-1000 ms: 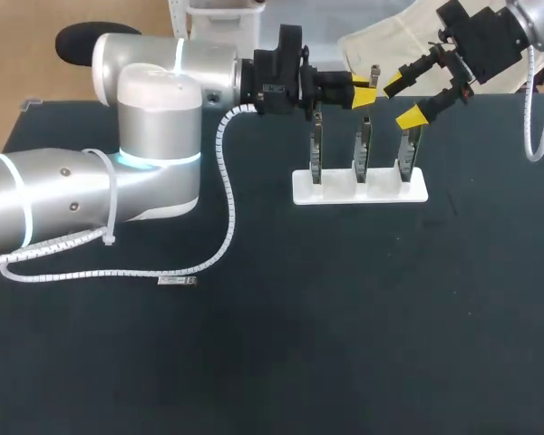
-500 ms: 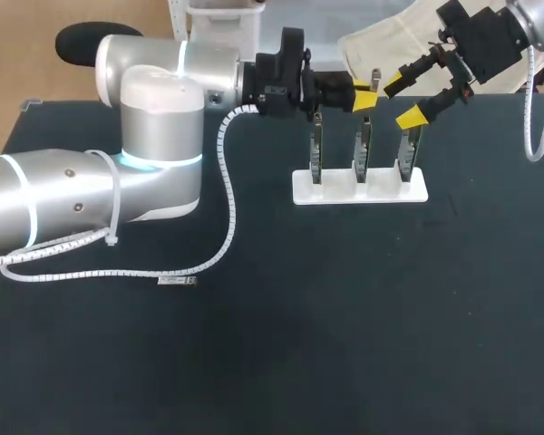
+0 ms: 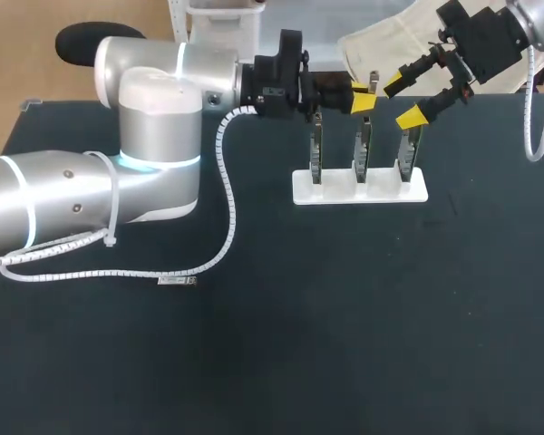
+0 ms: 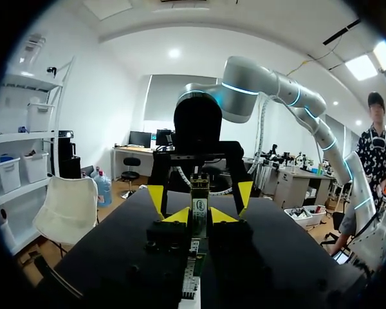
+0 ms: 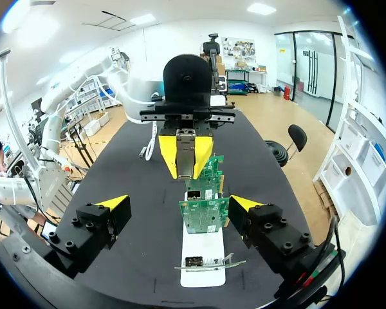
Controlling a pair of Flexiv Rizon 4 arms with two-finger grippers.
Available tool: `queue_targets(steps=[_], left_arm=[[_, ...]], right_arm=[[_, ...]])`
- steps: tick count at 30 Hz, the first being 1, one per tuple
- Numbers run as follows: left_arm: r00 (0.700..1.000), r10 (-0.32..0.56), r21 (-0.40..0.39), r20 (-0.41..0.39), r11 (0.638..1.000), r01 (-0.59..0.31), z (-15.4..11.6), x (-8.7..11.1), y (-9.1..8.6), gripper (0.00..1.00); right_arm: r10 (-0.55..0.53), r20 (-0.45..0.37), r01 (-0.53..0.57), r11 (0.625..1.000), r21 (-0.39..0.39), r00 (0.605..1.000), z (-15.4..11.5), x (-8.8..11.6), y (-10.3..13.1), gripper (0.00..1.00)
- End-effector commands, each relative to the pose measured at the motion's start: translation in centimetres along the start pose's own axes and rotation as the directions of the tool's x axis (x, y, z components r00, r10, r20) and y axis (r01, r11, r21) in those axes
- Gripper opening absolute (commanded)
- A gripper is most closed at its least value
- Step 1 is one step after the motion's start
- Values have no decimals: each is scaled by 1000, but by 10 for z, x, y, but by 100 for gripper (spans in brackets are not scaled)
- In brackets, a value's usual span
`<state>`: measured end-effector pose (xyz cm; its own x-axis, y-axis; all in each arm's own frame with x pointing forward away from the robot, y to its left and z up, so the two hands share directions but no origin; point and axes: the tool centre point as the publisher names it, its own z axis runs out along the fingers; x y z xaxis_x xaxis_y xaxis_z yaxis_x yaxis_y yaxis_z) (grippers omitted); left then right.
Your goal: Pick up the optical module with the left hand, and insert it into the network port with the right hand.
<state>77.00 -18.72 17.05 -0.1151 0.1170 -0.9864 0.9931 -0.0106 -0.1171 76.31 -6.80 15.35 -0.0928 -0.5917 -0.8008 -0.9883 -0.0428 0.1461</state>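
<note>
- Handover in the making: your left arm [image 3: 154, 136] reaches along the far side of the dark surface [image 3: 299, 344]. Its jaws are clamped on the optical module [image 4: 199, 207], a slim metal body gripped from both sides between the yellow tips.
- You see the module held clear of the surface, just above the middle one of three green circuit cards [image 3: 363, 145]. The cards stand on edge in a white stand [image 3: 360, 192]. Holding it that high looks meant to leave its free end open to the other arm without brushing the cards.
- Your right arm [image 3: 490, 41] comes in from the far right corner, its jaws wide apart and holding nothing. One yellow tip sits just over the rightmost card; the other is higher, close to the module.
- From the right wrist, the nearest card [image 5: 204, 214] stands ahead of and between the spread fingers. Beyond the row, the left jaws face you head-on with the module [image 5: 185, 151] presented end-first. That alignment suits a straight pass from one arm to the other.
- Pick-up looks complete, judging by the firm hold. The transfer to the right jaws and the insertion are not yet done.
- You cannot tell from these views which network port on the cards is the target.
- Watch the thin upright cards: a jaw tip closing low could catch one.
</note>
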Motion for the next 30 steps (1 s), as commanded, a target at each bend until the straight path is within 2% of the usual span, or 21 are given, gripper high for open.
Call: queue_targets(steps=[1,30], left_arm=[[1000,-1,15,3,1000,1,2,0,4,0],[1000,-20,31,6,999,19,2,3,4,0]], right_arm=[[-1,2,1,1000,0,1000,0,0,0,100],[-1,2,1,1000,0,1000,0,0,0,100]])
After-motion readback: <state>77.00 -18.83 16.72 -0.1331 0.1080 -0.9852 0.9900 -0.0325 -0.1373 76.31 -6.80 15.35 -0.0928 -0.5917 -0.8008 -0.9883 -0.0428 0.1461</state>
